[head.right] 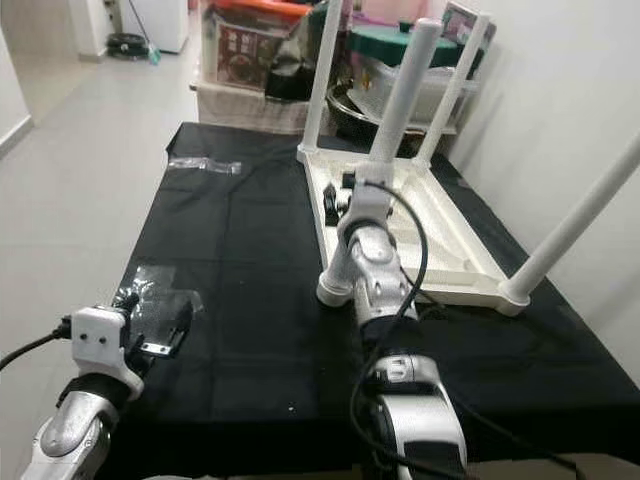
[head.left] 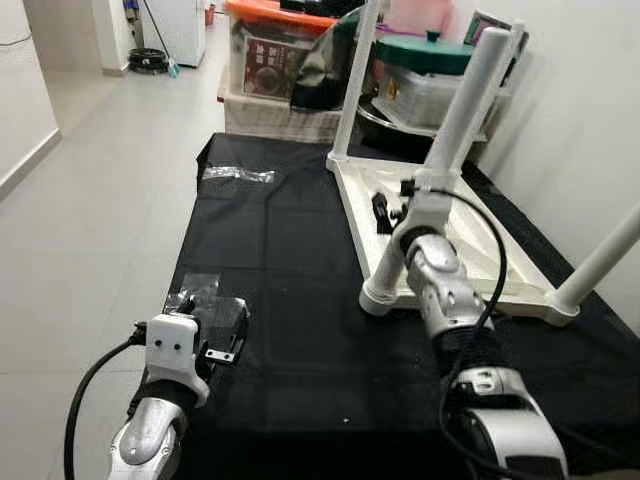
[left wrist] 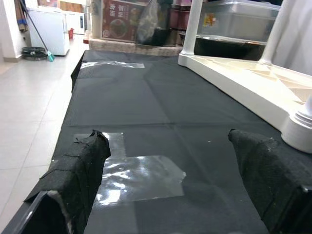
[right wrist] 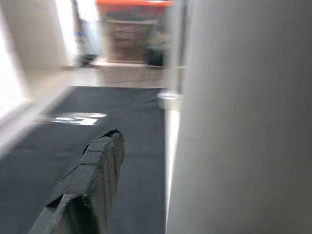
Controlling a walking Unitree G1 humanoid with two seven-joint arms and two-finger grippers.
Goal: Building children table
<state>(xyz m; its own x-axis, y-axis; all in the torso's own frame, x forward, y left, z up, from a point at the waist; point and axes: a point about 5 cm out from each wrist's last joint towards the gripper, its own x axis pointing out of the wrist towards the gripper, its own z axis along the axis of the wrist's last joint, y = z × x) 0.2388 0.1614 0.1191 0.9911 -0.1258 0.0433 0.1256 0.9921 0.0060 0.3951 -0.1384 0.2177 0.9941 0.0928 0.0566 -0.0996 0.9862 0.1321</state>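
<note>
The left gripper (head.left: 225, 335) is hovering with fingers spread over clear tape on the black cloth (head.left: 280, 250). The upside-down white table (head.left: 440, 235) is lying right of it. The right gripper (head.left: 395, 210) is open beside the near table leg (head.left: 455, 125).

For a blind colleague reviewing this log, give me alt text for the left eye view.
A white children's table lies upside down on a black cloth, legs up, with the right gripper at its nearest leg. The left gripper hovers open over clear tape.
</note>
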